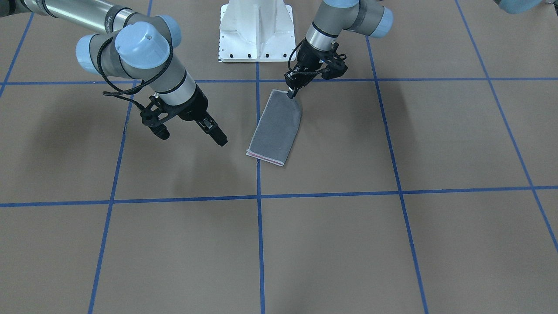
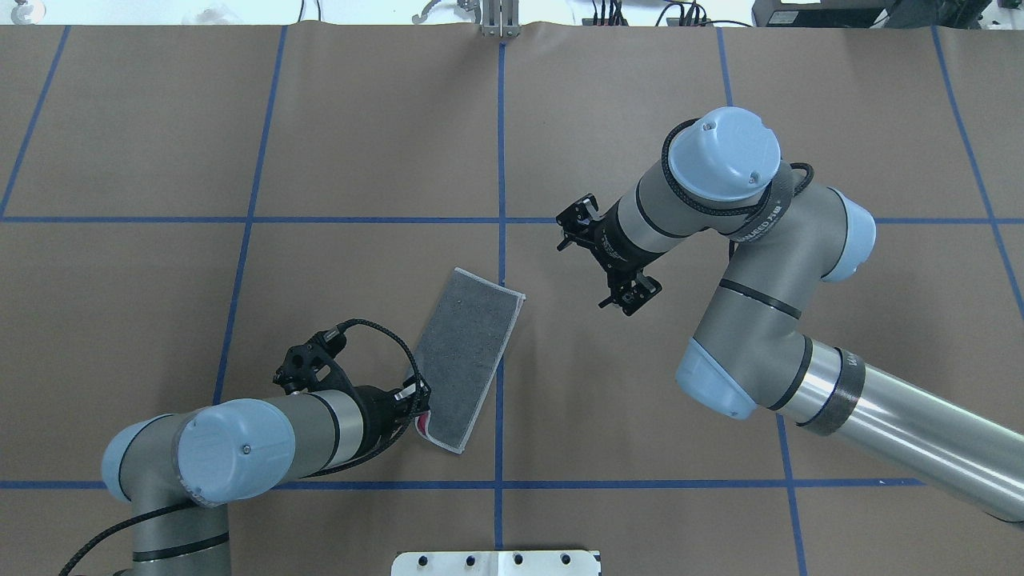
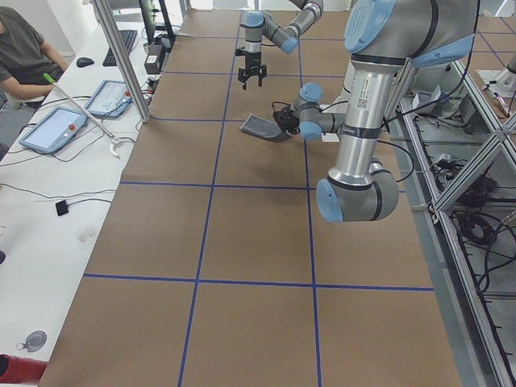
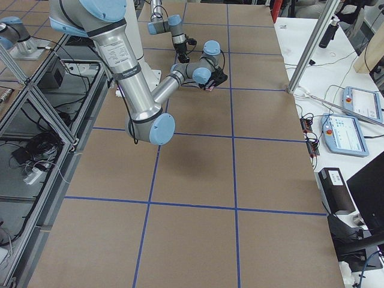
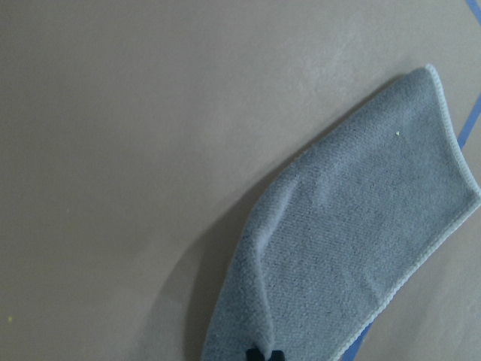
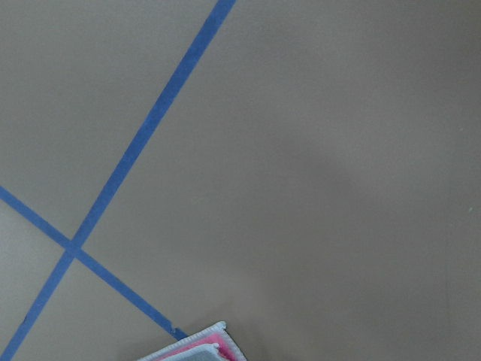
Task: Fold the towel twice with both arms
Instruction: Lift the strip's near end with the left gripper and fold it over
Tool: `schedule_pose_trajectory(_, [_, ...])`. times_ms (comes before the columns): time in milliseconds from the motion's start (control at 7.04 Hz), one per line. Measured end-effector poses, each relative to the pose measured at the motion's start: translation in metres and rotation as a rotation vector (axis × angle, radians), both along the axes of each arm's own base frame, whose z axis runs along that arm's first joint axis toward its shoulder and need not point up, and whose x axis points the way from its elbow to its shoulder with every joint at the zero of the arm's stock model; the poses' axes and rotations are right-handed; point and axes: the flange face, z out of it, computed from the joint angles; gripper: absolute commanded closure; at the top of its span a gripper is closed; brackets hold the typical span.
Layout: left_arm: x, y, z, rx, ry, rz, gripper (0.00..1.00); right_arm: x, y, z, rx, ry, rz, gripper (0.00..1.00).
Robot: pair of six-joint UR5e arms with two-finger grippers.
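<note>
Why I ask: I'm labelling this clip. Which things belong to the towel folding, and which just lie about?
Job: folded dark grey terry towel, pink edge showing; left hand pinching its corner; right hand.
Lying about: white bolted pedestal base; pale blue touchscreen tablet; black keyboard.

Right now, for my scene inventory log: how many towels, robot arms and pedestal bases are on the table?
Towel: 1
Robot arms: 2, the left arm and the right arm
White pedestal base: 1
Total: 4
</note>
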Motion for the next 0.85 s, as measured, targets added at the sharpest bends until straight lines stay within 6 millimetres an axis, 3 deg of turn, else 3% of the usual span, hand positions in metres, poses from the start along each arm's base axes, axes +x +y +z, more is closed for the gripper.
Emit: schedule_pose_trajectory(853, [-0.011, -0.016, 0.016, -0.002, -0.049, -0.028, 1.00, 0.003, 0.000, -0.008, 0.010, -0.012, 0.005, 0.00])
